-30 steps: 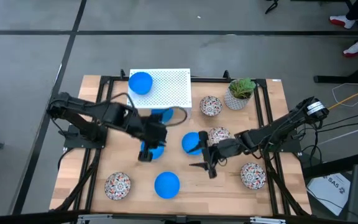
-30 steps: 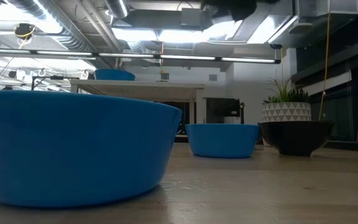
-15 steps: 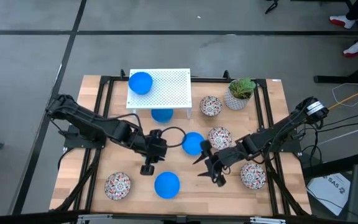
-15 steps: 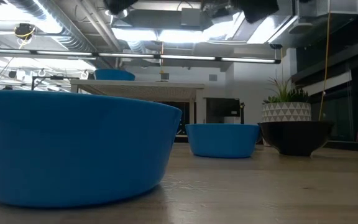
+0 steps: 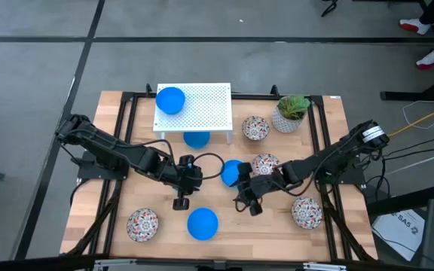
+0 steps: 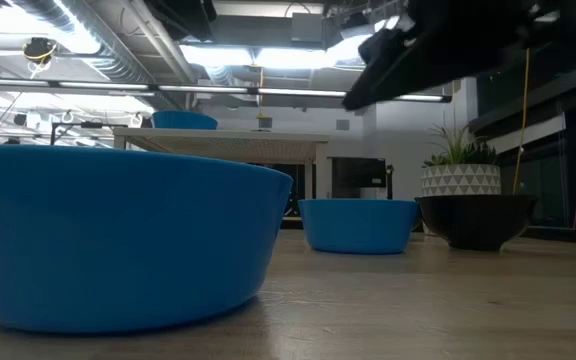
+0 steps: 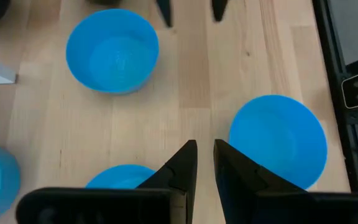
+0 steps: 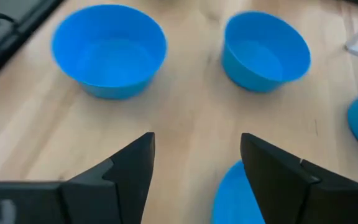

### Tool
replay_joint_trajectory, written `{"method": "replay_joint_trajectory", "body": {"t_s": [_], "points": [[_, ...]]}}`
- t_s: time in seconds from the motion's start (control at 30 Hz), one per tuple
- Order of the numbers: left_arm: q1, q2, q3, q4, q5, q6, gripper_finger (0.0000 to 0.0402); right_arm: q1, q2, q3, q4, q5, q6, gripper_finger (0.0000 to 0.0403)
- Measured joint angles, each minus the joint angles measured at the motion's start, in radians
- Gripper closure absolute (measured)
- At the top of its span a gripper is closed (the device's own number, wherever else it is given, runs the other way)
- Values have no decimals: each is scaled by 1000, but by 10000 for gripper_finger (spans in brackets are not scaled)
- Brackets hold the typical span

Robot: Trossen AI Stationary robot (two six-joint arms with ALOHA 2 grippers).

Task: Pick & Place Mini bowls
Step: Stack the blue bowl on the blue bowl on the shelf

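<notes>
High view: wooden tabletop (image 5: 111, 120) carries a white perforated shelf (image 5: 202, 105) at the back, with one blue bowl on top (image 5: 171, 99) and another blue bowl under its front edge (image 5: 197, 139). White pot with green plant (image 5: 288, 113) sits at the back right, well behind the right claw.

Left claw (image 5: 180, 202) hovers mid-table, fingers (image 7: 182, 163) nearly pressed together with a thin gap, nothing between them. Just behind it, half hidden under the wrist, sits a blue bowl (image 7: 114, 183). Front blue bowl (image 5: 202, 223) is just beside it, forward and toward the right arm. Front-left floral bowl (image 5: 142, 223) is near, on its outer side.

Right claw (image 5: 246, 204) is spread wide, empty, hovering over bare wood. Centre blue bowl (image 5: 230, 172) lies just behind it, between the two claws. Floral bowl (image 5: 264, 163) shows right behind the right wrist, partly covered. Another floral bowl (image 5: 306, 211) is near the arm's outer side, and a fourth floral bowl (image 5: 256, 128) stands by the plant.
</notes>
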Motion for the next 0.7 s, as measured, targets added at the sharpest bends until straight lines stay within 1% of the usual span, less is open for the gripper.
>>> {"method": "replay_joint_trajectory", "body": {"t_s": [0.13, 0.3, 0.7], "points": [[0, 0, 0, -1, 0, 0, 351, -36, 33, 0, -11, -11, 31, 166], [0, 0, 0, -2, 0, 0, 354, -75, 78, 0, -15, -89, 37, 166], [0, 0, 0, -3, 2, 17, 351, -144, 124, 0, -46, -89, 92, 166]]}}
